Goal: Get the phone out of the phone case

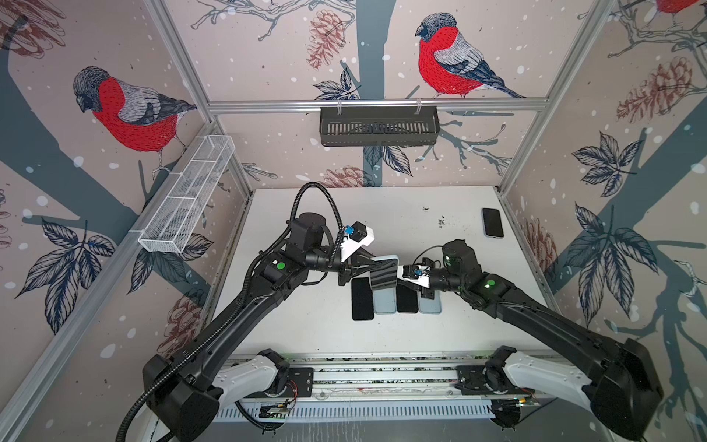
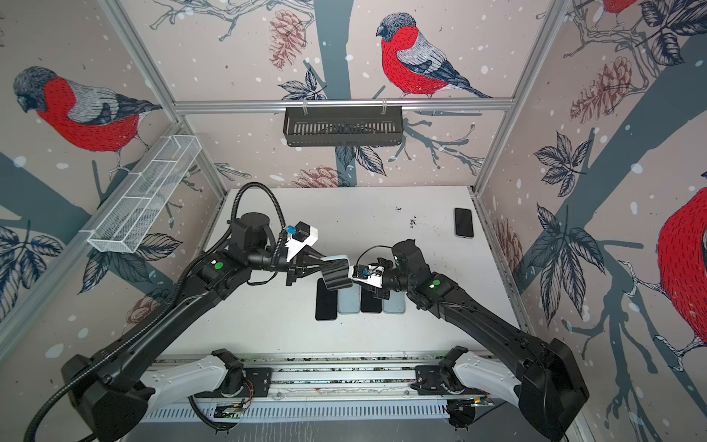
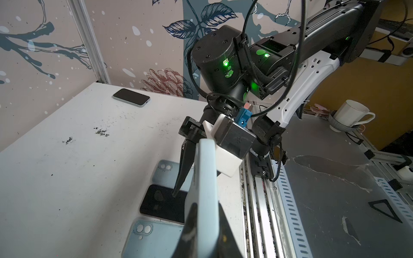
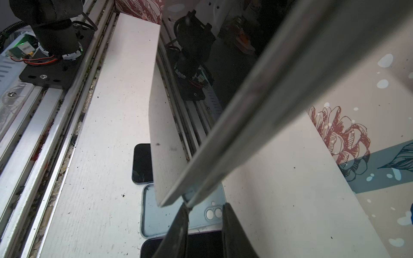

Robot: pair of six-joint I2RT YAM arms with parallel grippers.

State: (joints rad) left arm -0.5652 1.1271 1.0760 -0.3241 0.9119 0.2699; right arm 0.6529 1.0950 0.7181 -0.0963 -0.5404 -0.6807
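Phone: glossy black slab; case: matte pale-blue, rounded.

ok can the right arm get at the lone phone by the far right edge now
Probably yes: nothing stands between the right gripper and the lone phone on its side of the table. It is busy at the cased phone in the left gripper, though.

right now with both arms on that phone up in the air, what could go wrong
The cased phone hangs above the row of phones and cases; a slip would probably drop it onto them.
In the right wrist view the right gripper has its fingers apart with only the phone's corner at one fingertip, so a pull may slide off.
The left gripper pinches just the case's edge; prying could twist it loose.
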